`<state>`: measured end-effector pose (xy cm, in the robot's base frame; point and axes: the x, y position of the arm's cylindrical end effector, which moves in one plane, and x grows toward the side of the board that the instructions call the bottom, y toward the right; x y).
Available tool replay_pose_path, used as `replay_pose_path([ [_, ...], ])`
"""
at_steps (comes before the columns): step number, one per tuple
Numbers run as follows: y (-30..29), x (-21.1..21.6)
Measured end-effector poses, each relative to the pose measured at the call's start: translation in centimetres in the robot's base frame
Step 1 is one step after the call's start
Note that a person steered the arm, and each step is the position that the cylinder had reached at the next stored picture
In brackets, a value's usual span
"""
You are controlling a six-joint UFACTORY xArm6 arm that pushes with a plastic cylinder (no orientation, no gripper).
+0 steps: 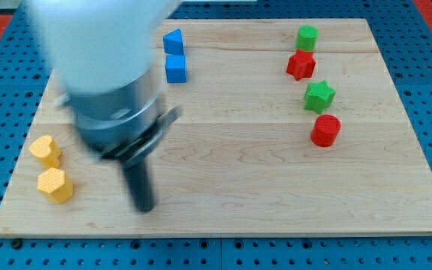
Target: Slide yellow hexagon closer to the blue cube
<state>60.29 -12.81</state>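
The yellow hexagon [55, 185] lies near the board's lower left corner. A yellow heart [45, 151] lies just above it. The blue cube [175, 68] sits near the view's top, left of centre, with a blue wedge-like block [172, 41] touching it just above. My tip [144, 208] moves low over the board to the right of the yellow hexagon, about a hand's width away, and well below the blue cube. The arm's body hides the board's upper left.
At the view's right stand a green cylinder-like block [307, 37], a red star [301, 65], a green star [319, 96] and a red cylinder [325, 130]. The wooden board [276, 195] ends at a blue pegboard surround.
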Motion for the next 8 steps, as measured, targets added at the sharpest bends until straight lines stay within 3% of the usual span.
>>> replay_pose_path([
  [1,-11.0,0.7],
  [2,-13.7,-1.3],
  [4,-4.8,-6.6],
  [6,3.3,-7.1],
  [7,1.4,-7.5],
  [8,-0.6,-10.8],
])
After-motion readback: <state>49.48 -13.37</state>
